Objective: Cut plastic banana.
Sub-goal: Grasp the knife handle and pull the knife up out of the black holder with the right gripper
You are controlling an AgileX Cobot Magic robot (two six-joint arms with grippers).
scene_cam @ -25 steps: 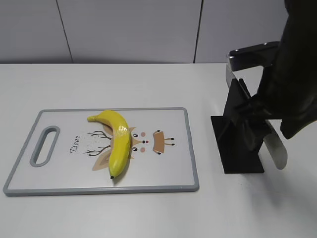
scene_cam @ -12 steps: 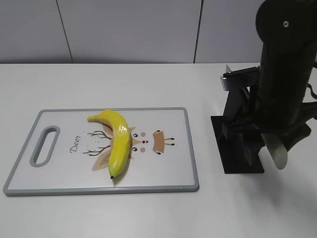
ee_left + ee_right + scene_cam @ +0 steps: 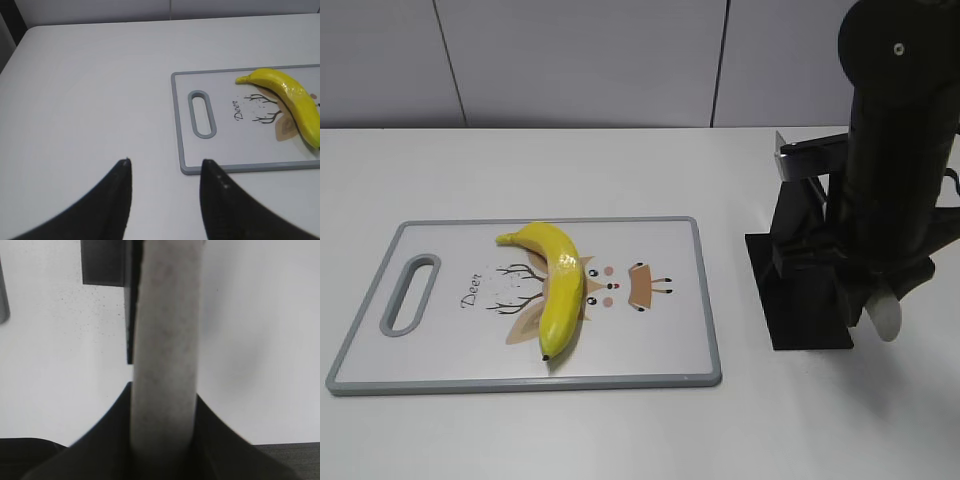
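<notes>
Our right jaws squeeze the knife handle [image 3: 167, 355] in its black stand [image 3: 800, 290]. Our left jaws hang loose, far from the plastic banana [image 3: 558, 285] on the cutting board [image 3: 650, 355]. A crooked pull could tip the stand.

Right arm [image 3: 895, 150] upright at the right side, wrist pointing down, right gripper [image 3: 165, 440] with jaws closed around a pale grey handle [image 3: 167, 340]. Left gripper [image 3: 165, 200] high over the desk [image 3: 80, 100], jaws apart, holding nothing.
</notes>
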